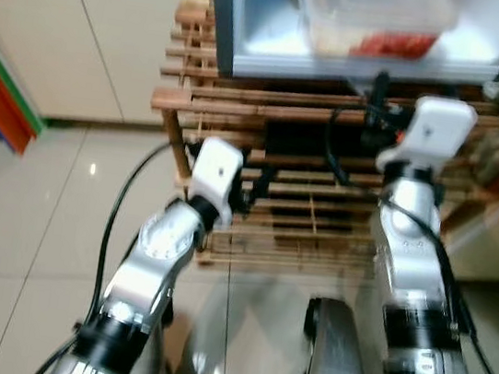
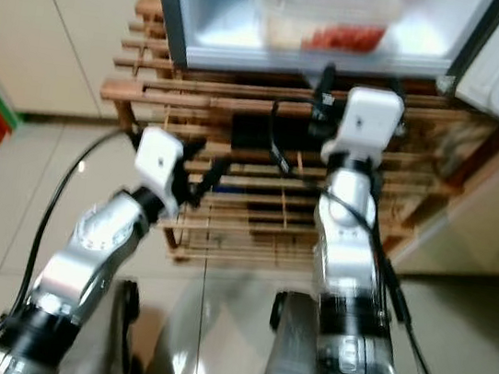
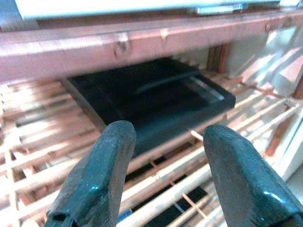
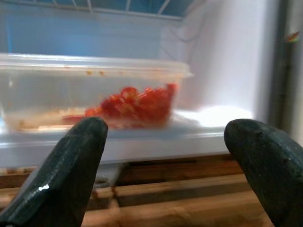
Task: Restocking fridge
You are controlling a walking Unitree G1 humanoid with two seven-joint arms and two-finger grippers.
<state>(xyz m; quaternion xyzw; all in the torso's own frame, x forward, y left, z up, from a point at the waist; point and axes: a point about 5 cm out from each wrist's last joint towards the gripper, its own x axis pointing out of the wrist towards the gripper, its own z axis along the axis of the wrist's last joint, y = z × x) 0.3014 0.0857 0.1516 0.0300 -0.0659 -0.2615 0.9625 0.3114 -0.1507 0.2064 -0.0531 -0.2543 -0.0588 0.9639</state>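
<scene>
The right gripper has its 2 black fingers spread wide apart with nothing between them. Beyond them a clear plastic container with chopped red food inside sits on the white fridge shelf. Wooden slats run below the shelf.

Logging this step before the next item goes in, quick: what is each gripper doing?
Left gripper: open, holding nothing, aimed at the wooden rack.
Right gripper: open, holding nothing, facing the food container in the fridge.
</scene>
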